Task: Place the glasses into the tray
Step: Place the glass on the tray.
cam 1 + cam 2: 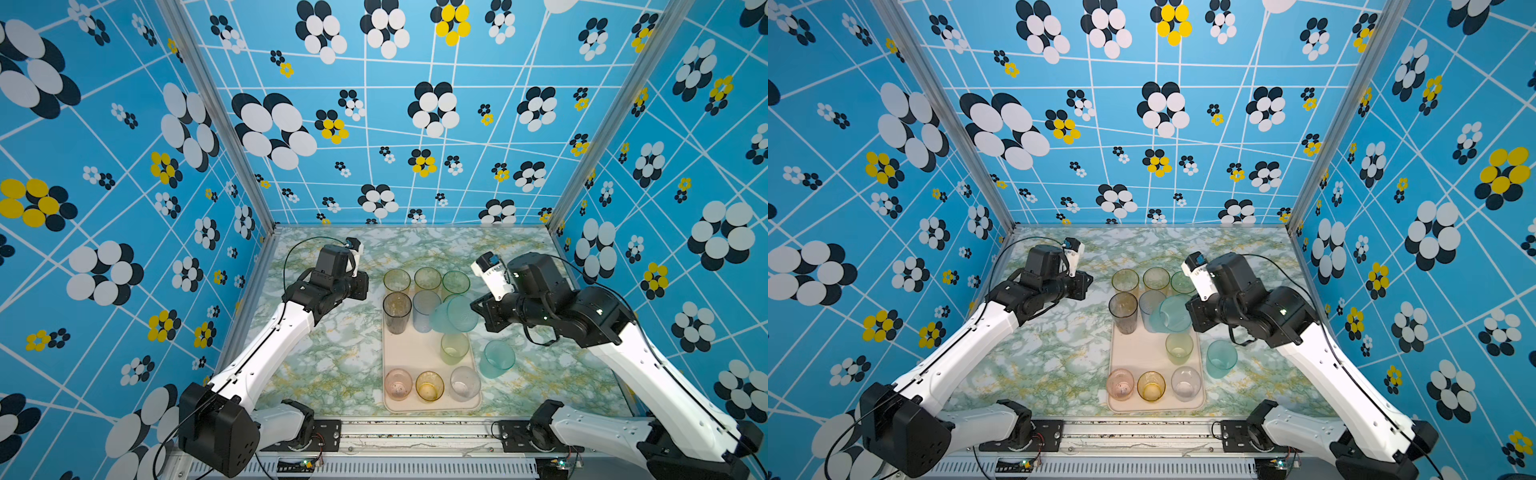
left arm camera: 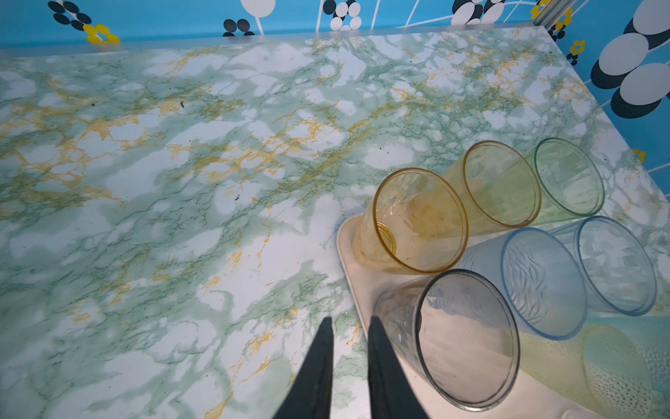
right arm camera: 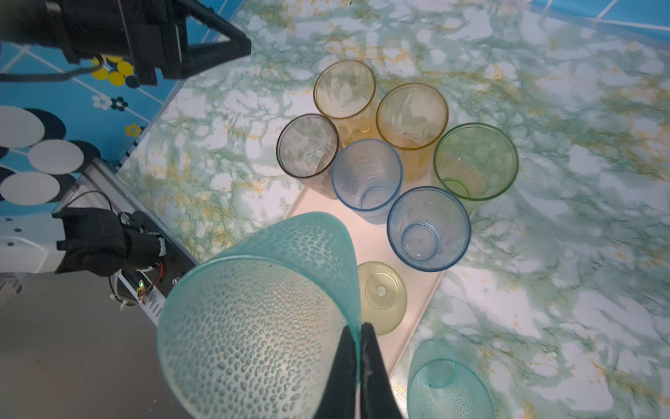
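The right wrist view showed the right claw [image 3: 357,328] pinching the rim of a tilted teal glass [image 3: 253,326] over the tray [image 1: 409,353]; the top left view showed that grip too. The left claw [image 2: 350,323] hung slightly spread, empty, beside the grey glass [image 2: 467,341]. A second teal glass [image 1: 496,359] stood off-tray, at the tray's three o'clock.

Tray [image 1: 409,353]: cream, flat, low rim, lying on the desk.
Far end: amber tumbler [image 1: 397,280], yellow tumbler [image 1: 427,277], green tumbler [image 1: 456,282], grey tumbler [image 1: 397,311], ribbed blue tumbler [image 3: 366,179] and smooth blue tumbler [image 3: 427,228], all upright on the tray.
Near end: pink glass [image 1: 398,384], short amber glass [image 1: 429,385] and clear glass [image 1: 464,383], short and upright.
Middle: yellow-green glass [image 1: 454,348], on the tray.
Lifted: dotted teal tumbler [image 3: 253,319], tilted above the tray, its rim pinched by the right end effector [image 3: 357,330].
Outside: teal glass [image 1: 497,358], on the desk just beside the tray.
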